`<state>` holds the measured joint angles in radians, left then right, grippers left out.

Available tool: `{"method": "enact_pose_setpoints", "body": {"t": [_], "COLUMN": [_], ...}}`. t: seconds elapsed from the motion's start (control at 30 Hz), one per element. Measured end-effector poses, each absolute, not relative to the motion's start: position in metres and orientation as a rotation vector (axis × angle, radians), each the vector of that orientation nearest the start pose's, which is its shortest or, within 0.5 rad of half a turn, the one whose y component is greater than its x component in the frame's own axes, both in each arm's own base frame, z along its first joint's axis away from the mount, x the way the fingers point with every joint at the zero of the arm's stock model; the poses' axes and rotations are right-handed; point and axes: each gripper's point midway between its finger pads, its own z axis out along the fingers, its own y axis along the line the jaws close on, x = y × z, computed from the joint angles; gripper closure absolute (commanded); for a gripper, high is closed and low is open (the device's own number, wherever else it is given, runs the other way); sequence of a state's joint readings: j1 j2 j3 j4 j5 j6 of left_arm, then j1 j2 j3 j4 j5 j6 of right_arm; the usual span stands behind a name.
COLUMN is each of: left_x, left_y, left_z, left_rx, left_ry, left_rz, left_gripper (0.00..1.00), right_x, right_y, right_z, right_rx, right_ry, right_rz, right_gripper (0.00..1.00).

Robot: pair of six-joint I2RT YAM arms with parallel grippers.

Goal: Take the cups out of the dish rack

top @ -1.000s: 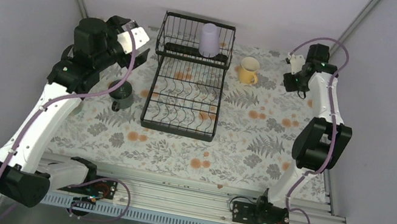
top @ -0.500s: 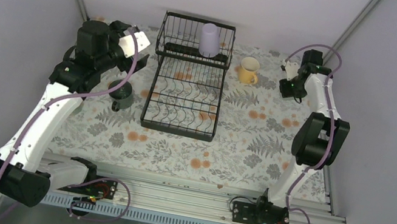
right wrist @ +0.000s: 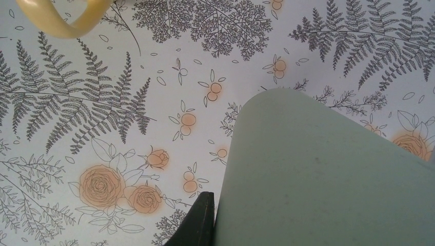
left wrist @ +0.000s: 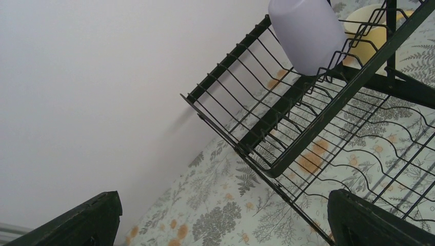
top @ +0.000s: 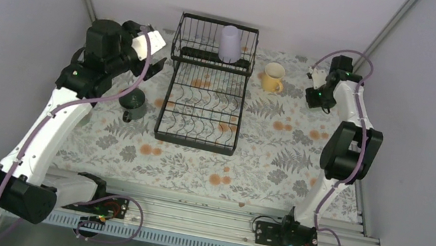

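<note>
The black wire dish rack stands at the middle back. A lavender cup sits upside down on its upper shelf and also shows in the left wrist view. A yellow-orange mug stands on the table right of the rack. A dark grey-green mug stands left of the rack. My left gripper is open and empty beside the rack's far left corner. My right gripper is shut on a mint-green cup, low over the table right of the yellow mug; one finger presses against its side.
The table carries a floral cloth. Grey walls close in at the back and both sides. The yellow mug's handle shows at the top left of the right wrist view. The rack's lower tray holds no cups.
My right gripper has moved a little down with the mint-green cup. My left gripper has barely moved.
</note>
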<state>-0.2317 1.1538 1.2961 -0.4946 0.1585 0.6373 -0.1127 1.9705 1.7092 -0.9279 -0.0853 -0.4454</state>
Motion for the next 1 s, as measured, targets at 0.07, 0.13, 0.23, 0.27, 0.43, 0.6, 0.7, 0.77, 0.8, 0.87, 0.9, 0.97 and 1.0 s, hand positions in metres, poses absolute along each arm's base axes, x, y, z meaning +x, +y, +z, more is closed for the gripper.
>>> {"method": "enact_pose_setpoints", "body": {"t": [0.07,0.13,0.23,0.27,0.43,0.6,0.7,0.77,0.8,0.87,0.9,0.97,1.0], "left_x": [0.361,0.361,0.362,0.362,0.361,0.363,0.365,0.365,0.365,0.365,0.365,0.366,0.367], "left_y": [-0.113,-0.113,-0.113,-0.113,-0.115,-0.116,-0.117,-0.119,-0.119,-0.120,-0.120,-0.120,-0.121], "left_z": [0.366,0.365,0.365,0.365,0.365,0.362,0.359,0.357,0.357,0.356,0.357,0.359,0.361], "left_rx": [0.898,0.896,0.888,0.886,0.887,0.892,0.894,0.894,0.893,0.890,0.889,0.883,0.878], "left_ry": [1.692,1.695,1.701,1.701,1.700,1.705,1.715,1.718,1.720,1.722,1.722,1.713,1.705], "left_rz": [0.119,0.116,0.109,0.107,0.095,0.087,0.077,0.066,0.062,0.055,0.052,0.050,0.049], "left_gripper": [0.00,0.00,0.00,0.00,0.00,0.00,0.00,0.00,0.00,0.00,0.00,0.00,0.00], "right_x": [0.465,0.467,0.468,0.469,0.469,0.472,0.477,0.480,0.481,0.484,0.485,0.486,0.487], "right_y": [-0.038,-0.038,-0.038,-0.038,-0.037,-0.032,-0.029,-0.029,-0.028,-0.028,-0.027,-0.027,-0.026], "right_z": [0.124,0.124,0.119,0.116,0.098,0.094,0.099,0.102,0.104,0.105,0.106,0.111,0.117], "right_rx": [-0.478,-0.477,-0.478,-0.478,-0.486,-0.502,-0.503,-0.508,-0.510,-0.513,-0.512,-0.514,-0.518], "right_ry": [2.708,2.704,2.709,2.715,2.751,2.754,2.739,2.726,2.721,2.711,2.706,2.694,2.682], "right_rz": [-0.034,-0.035,-0.033,-0.032,-0.014,-0.012,-0.016,-0.023,-0.029,-0.047,-0.054,-0.082,-0.102], "right_gripper": [0.96,0.96,0.93,0.91,0.84,0.74,0.65,0.61,0.58,0.50,0.48,0.44,0.40]}}
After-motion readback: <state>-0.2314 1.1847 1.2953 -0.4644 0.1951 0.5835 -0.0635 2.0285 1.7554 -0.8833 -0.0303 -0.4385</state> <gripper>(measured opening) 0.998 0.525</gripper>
